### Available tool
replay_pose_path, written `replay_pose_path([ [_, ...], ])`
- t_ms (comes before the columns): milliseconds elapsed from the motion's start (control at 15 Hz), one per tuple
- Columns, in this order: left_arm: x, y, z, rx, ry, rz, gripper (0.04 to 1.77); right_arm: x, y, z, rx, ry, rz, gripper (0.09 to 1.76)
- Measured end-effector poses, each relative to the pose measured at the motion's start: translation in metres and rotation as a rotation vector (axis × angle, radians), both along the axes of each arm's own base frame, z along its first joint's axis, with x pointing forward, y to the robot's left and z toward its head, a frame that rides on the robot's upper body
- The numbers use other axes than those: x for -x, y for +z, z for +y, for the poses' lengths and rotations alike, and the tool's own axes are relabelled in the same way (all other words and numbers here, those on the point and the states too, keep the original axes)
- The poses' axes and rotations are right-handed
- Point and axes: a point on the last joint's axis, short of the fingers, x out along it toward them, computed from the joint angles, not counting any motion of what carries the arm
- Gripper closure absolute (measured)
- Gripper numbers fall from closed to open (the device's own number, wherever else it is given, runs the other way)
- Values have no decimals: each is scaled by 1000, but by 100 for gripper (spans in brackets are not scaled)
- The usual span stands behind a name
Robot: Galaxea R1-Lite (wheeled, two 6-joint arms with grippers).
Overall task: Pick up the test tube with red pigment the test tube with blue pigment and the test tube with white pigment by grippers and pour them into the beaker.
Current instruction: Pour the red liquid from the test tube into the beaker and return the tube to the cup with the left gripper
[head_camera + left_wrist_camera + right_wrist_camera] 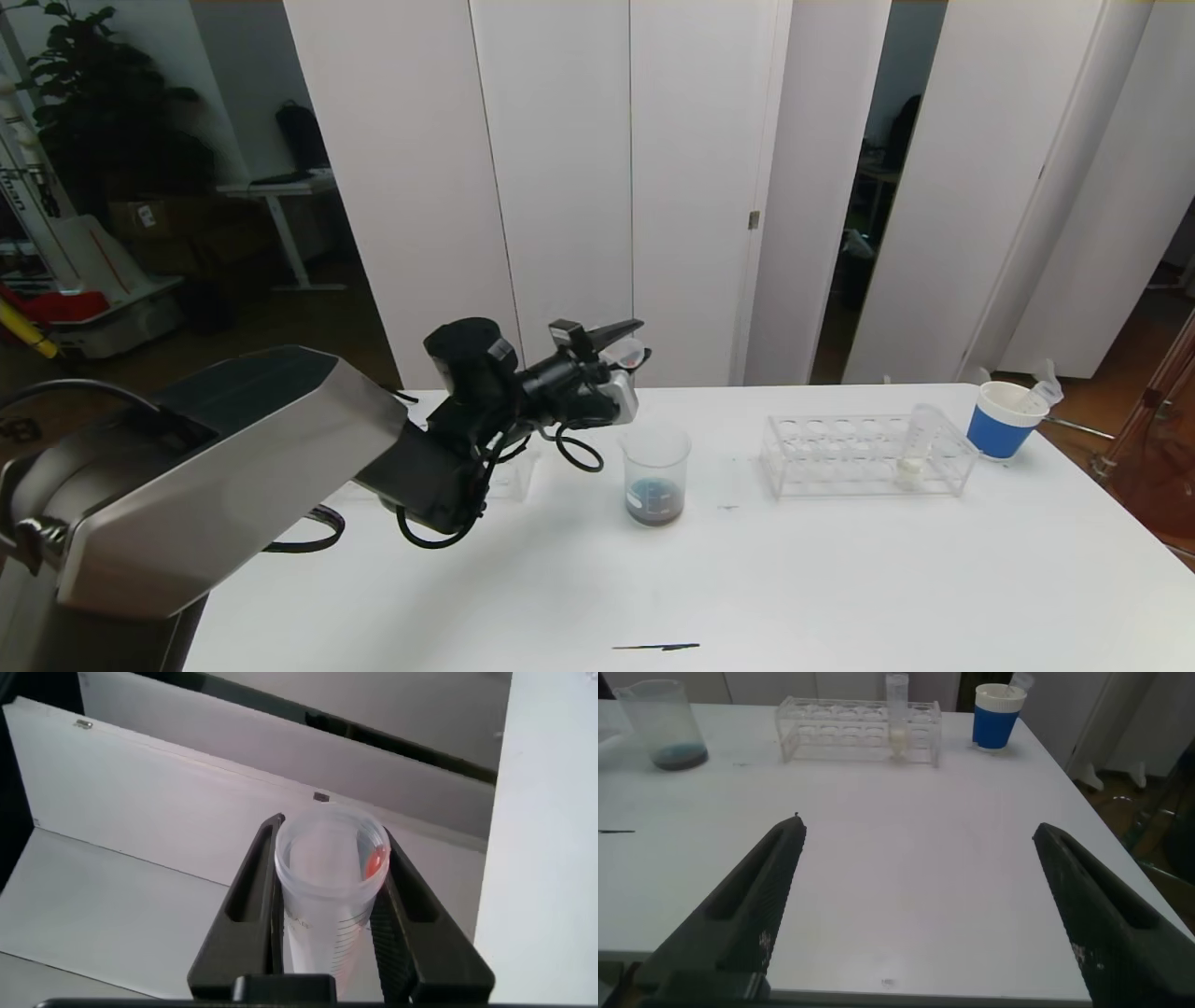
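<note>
A: What does the left claw (627,347) have hold of?

B: It is clamped tight on a clear test tube (329,889), held tipped up above and a little behind the beaker (656,473). The tube looks nearly drained, with only a smear of red near its mouth.

A: And the beaker?

B: It stands on the bench (840,579) with dark liquid, bluish on top, at its bottom. To the beaker's right is the clear rack (864,455), and the test tube with white pigment (917,450) stands in it, untouched. Right of the rack is a blue paper cup (1004,419).

A: The right claw (920,905)?

B: Spread wide and empty, low over the bench's near edge, well off from the beaker.

A: What could go wrong?

B: Carrying the spent tube low past the beaker could clip its rim and tip it. Likewise, the white tube leans in its slot, so an off-centre grab may drag the light rack.
</note>
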Motion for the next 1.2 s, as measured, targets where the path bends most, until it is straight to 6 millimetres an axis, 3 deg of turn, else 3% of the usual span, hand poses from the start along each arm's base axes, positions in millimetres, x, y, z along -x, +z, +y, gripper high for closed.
replay_pose_path([
  [400, -2, 18, 8, 162, -19, 401, 120, 0, 0, 0, 0, 0, 0, 10],
  [1200, 11, 82, 33, 612, 52, 1186, 120, 0, 0, 0, 0, -1, 0, 10],
])
